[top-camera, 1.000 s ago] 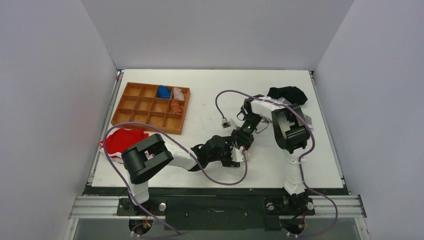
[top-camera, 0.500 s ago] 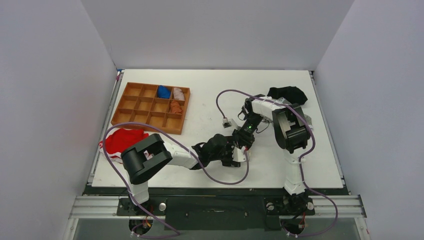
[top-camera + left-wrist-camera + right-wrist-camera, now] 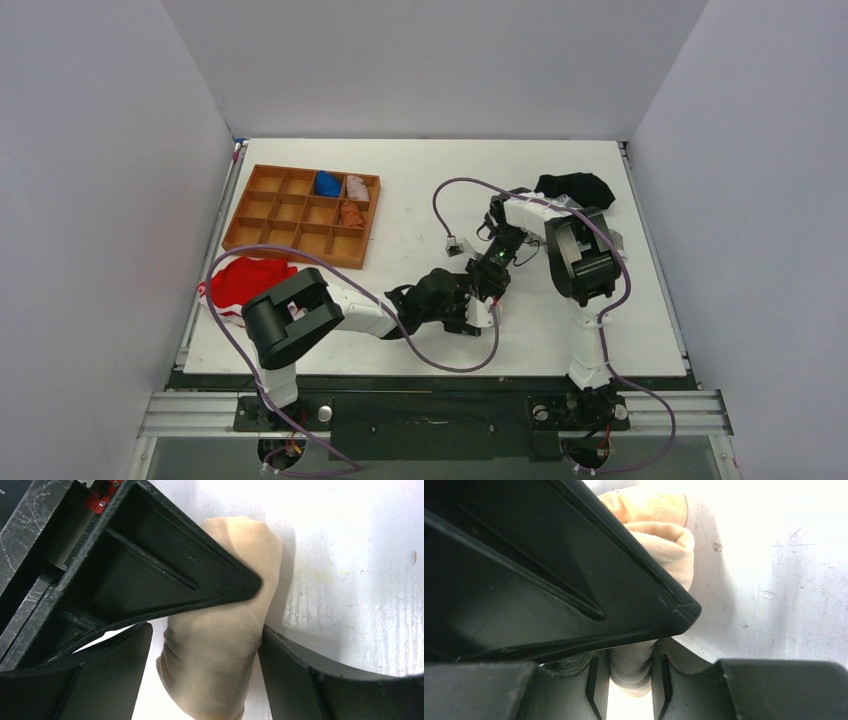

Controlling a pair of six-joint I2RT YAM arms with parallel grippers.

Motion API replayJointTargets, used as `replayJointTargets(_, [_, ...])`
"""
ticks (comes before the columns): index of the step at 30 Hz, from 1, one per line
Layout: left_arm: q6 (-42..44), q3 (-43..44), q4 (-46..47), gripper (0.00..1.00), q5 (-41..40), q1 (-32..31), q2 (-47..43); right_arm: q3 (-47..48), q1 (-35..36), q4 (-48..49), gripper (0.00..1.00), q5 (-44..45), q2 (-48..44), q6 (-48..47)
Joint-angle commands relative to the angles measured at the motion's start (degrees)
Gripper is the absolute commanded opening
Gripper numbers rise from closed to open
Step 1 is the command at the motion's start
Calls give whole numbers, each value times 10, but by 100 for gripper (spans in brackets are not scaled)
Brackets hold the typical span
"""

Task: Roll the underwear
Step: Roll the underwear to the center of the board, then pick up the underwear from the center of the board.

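The underwear [image 3: 215,650] is a cream fabric roll lying on the white table near the middle. My left gripper [image 3: 205,635] stands open astride it: the right finger [image 3: 300,675] touches the roll and a thin gap shows beside the left finger [image 3: 100,675]. My right gripper [image 3: 630,665] is shut on one end of the underwear [image 3: 669,540], with fabric pinched between its pads. In the top view both grippers, left [image 3: 468,305] and right [image 3: 488,288], meet over the roll and hide most of it.
A wooden compartment tray [image 3: 262,235] at the back left holds a blue roll [image 3: 327,183], a pale pink roll [image 3: 357,187] and a brown roll [image 3: 351,214]. A red garment [image 3: 250,280] lies at the left edge. A black garment [image 3: 575,187] lies at the back right.
My left wrist has not moved, and its jaws have narrowed a little. The right arm has not moved.
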Motion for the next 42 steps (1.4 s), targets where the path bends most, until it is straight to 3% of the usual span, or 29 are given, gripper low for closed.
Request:
replayJointTargets(1, [44,-15,-142,75,-17,2,45,12,30,-41,0,-65,15,-17])
replayJointTargets(17, [53,26,-218,73,-19,9,74,9,24,-63,0,-78,11,-42])
replayJointTargets(28, [55,45,-217,68,-13,3,99,33,21,-111,0,-103,28,-87])
replayJointTargets(36, [45,46,-210,37,-15,2,102,34,21,-111,0,-104,27,-88])
replayJointTargets(40, [43,42,-211,4,-19,2,94,33,22,-108,0,-100,27,-85])
replayJointTargets(42, [43,37,-210,0,-22,2,87,31,20,-97,0,-98,24,-72])
